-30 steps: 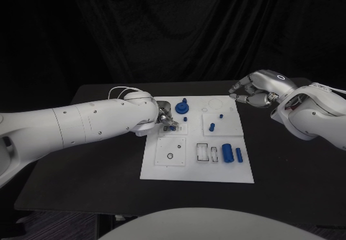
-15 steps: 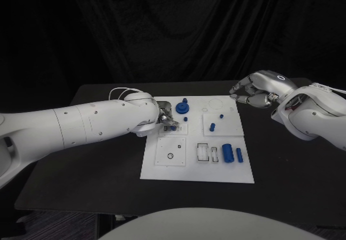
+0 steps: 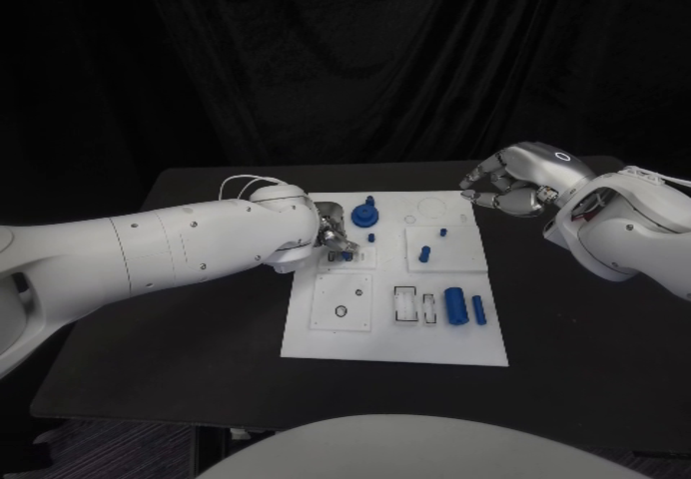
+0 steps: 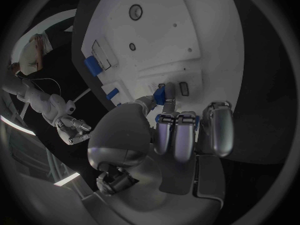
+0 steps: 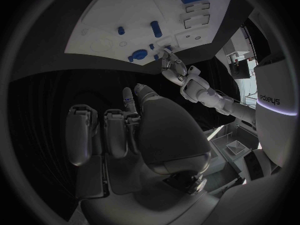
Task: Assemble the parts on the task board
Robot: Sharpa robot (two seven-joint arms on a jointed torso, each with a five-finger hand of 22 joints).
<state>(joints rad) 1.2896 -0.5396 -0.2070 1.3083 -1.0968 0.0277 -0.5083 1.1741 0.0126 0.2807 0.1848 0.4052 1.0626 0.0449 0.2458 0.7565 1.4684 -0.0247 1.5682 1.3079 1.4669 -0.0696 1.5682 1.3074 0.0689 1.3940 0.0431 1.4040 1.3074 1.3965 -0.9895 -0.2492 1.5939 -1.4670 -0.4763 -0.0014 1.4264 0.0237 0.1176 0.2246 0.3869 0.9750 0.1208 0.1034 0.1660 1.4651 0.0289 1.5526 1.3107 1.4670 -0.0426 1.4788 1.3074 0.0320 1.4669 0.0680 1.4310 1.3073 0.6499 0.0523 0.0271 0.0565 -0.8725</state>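
Fingertips of the left hand (image 3: pixel 326 236) pinch a small blue part (image 4: pixel 160 97) right over the slots near the board's (image 3: pixel 332 344) upper left corner, its long axis seemingly upright, pointing down at a slot. The right hand (image 3: pixel 504 186), fingers curled on nothing, hangs off the board's upper right corner, well apart; the left is nearer.

Matt white task board (image 3: pixel 325 319), glossy blue plastic parts (image 3: pixel 453 303), smooth silvery metal-look left robot hand (image 4: pixel 181 135).
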